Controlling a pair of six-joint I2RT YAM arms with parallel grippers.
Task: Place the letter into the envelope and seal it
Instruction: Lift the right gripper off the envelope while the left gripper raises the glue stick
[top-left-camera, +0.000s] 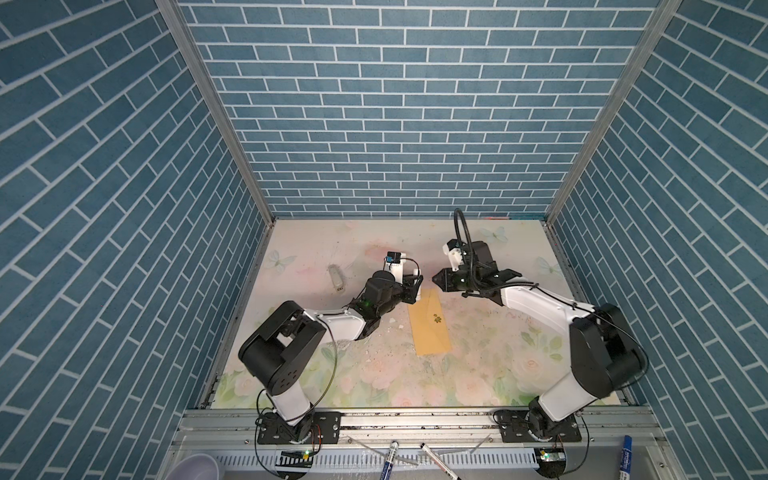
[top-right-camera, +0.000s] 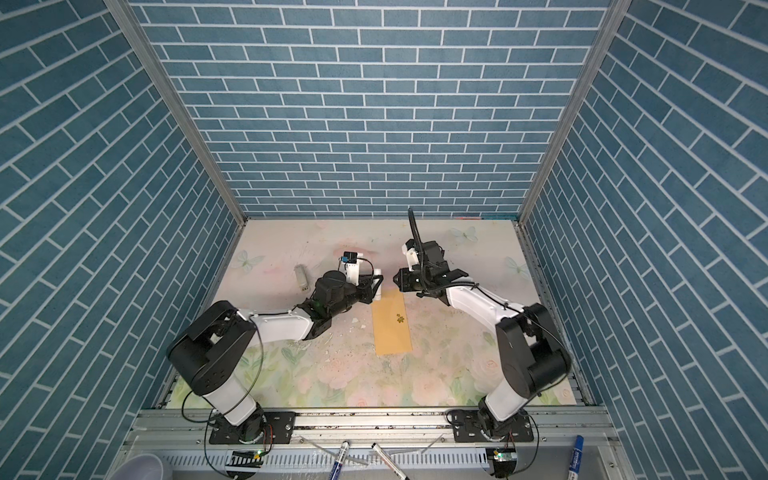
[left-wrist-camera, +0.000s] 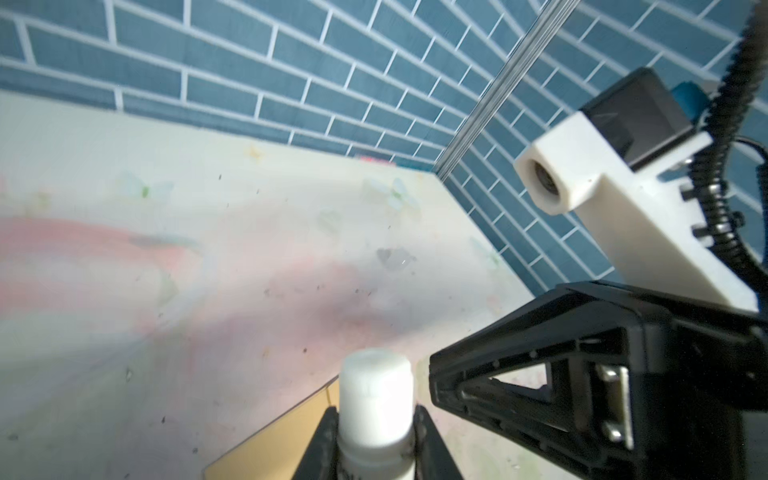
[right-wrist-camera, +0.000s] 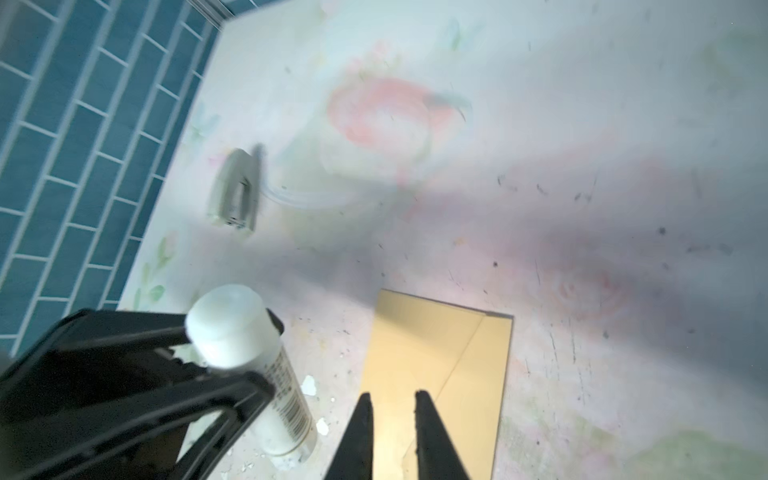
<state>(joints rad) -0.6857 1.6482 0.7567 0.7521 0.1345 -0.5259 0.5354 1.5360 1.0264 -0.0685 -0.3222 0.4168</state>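
Blue brick-patterned walls (top-left-camera: 395, 124) enclose a floral desk (top-left-camera: 478, 374). The envelope (top-left-camera: 430, 324) lies flat mid-desk, long axis front to back, far end leaning slightly left. Beside that far end, the left end effector (top-left-camera: 417, 286) clenches a white glue stick (right-wrist-camera: 249, 357); the right end effector (right-wrist-camera: 392, 399) hangs near it, jaws slightly parted, gripping nothing.

light: bright, even | shadows: soft, frame centre | glare: tube (left-wrist-camera: 376, 399) blown white | blur: wrist views | edges: top views bowed
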